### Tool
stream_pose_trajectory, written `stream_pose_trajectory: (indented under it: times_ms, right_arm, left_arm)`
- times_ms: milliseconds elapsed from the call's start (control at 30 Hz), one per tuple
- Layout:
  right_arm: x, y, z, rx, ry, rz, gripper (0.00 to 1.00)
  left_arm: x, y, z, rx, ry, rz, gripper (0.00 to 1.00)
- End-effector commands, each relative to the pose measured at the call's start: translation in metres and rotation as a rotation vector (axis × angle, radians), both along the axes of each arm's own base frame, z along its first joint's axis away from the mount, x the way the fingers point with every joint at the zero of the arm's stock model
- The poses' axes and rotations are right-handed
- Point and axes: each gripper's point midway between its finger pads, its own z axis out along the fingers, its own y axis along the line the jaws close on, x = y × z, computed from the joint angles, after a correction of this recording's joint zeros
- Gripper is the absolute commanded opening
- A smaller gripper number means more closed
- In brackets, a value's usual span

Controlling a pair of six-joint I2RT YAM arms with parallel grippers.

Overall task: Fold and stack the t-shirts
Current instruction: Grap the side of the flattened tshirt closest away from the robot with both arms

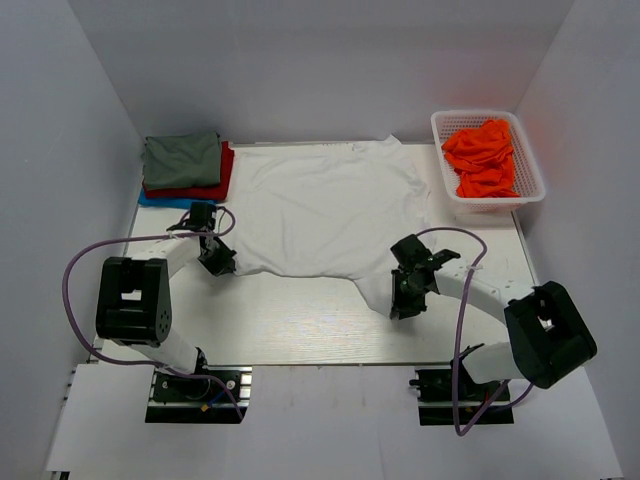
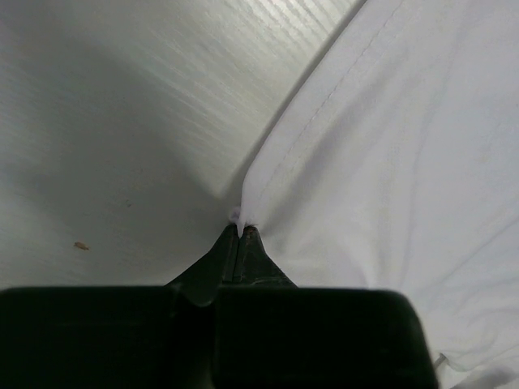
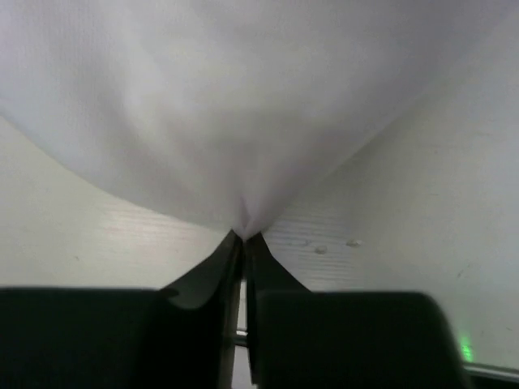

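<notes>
A white t-shirt (image 1: 325, 205) lies spread across the middle of the table. My left gripper (image 1: 222, 264) is shut on its near left corner, which shows pinched between the jaws in the left wrist view (image 2: 240, 227). My right gripper (image 1: 402, 305) is shut on its near right corner, with fabric (image 3: 243, 121) bunched at the tips (image 3: 245, 235). A folded stack at the back left holds an olive-grey shirt (image 1: 180, 158) on a red shirt (image 1: 215, 187) on a blue one (image 1: 150, 200). Bright orange shirts (image 1: 482, 155) lie crumpled in the basket.
A white plastic lattice basket (image 1: 528, 170) stands at the back right. White walls close in the table on three sides. Purple cables loop from both arms near the table's front edge.
</notes>
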Motion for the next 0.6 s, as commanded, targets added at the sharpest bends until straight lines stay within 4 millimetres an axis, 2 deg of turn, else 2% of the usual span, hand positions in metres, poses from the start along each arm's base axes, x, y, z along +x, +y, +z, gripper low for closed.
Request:
stream_pose_trajectory:
  times_ms: [0,167,200,300,400,500,533,567]
  right_arm:
    - [-0.01,-0.003,-0.01,-0.011,0.027,-0.003,0.0]
    - [-0.02,-0.005,0.006,0.009,0.024,-0.044,0.0]
    - [-0.035,-0.013,0.004,-0.012,0.072,-0.055,0.0]
    - [-0.057,-0.004,0.008,0.092,0.115,-0.058,0.0]
    - [-0.067,0.001,0.016,0.153,0.122,-0.062,0.0]
    - [-0.065,-0.001,0.028,0.142,0.108,-0.03,0.0]
    - [-0.058,0.001,0.042,0.142,0.096,-0.023,0.0]
    - [-0.056,-0.001,0.044,0.124,0.093,-0.015,0.0]
  left_arm:
    - [-0.028,-0.003,-0.007,-0.001,0.077,-0.01,0.0]
    - [-0.051,0.001,0.002,0.013,0.115,0.008,0.0]
    - [-0.058,0.002,0.001,0.014,0.135,0.008,0.0]
    - [-0.089,0.003,-0.006,0.01,0.194,0.005,0.0]
    - [-0.108,0.002,-0.008,-0.002,0.237,0.011,0.0]
    - [-0.104,0.001,-0.001,-0.006,0.225,0.021,0.0]
    - [-0.103,0.004,0.002,0.009,0.226,0.025,0.0]
    - [-0.094,0.005,0.011,0.019,0.206,0.028,0.0]
